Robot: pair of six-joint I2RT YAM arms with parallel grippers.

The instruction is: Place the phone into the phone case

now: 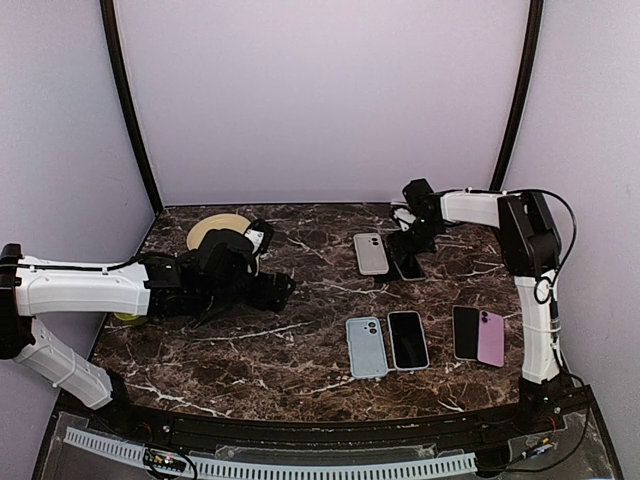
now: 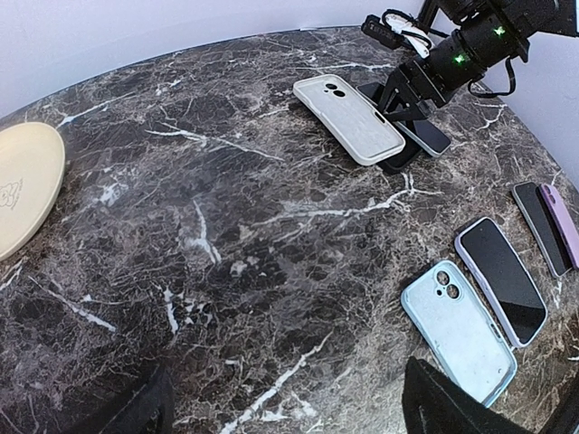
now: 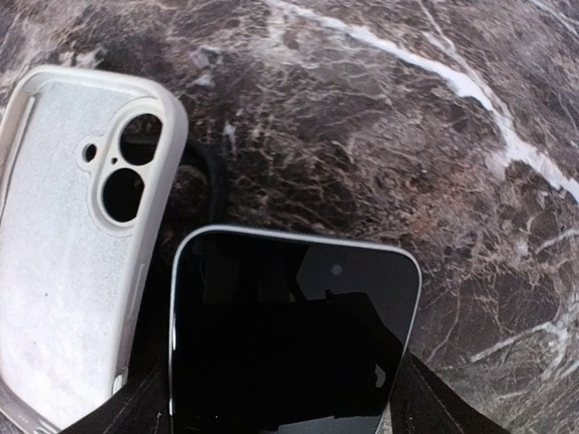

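**Desk:** Phone [image 3: 294,334] fills the right wrist view, black glass up, pale rim, the right gripper closing on its long edges. Correct?

**Photographer:** So it reads. A finger flanks each side, and the phone still lies on the table [image 3: 389,108]. How firm the hold will be, I can't confirm.

**Desk:** And the case [image 3: 68,244]?

**Photographer:** White, open side up, camera cut-outs showing. It lies just beside the phone, on its left, toward the table's far side. I see no contact between them.

**Desk:** Which step, then?

**Photographer:** Pick-up, by my reading; nothing is seated. The next move calls for carrying the phone over the case, squaring the edges and pressing down. The front-camera dot sits at the same end as the cut-outs, so no turn seems needed. The glass looks slick and the case looks soft, so a skewed corner could pop out.

**Desk:** The left gripper [image 2: 289,411]?

**Photographer:** Fingers wide apart, holding nothing, raised over the marble well left of the work. A blue case [image 2: 457,333] is nearest it.
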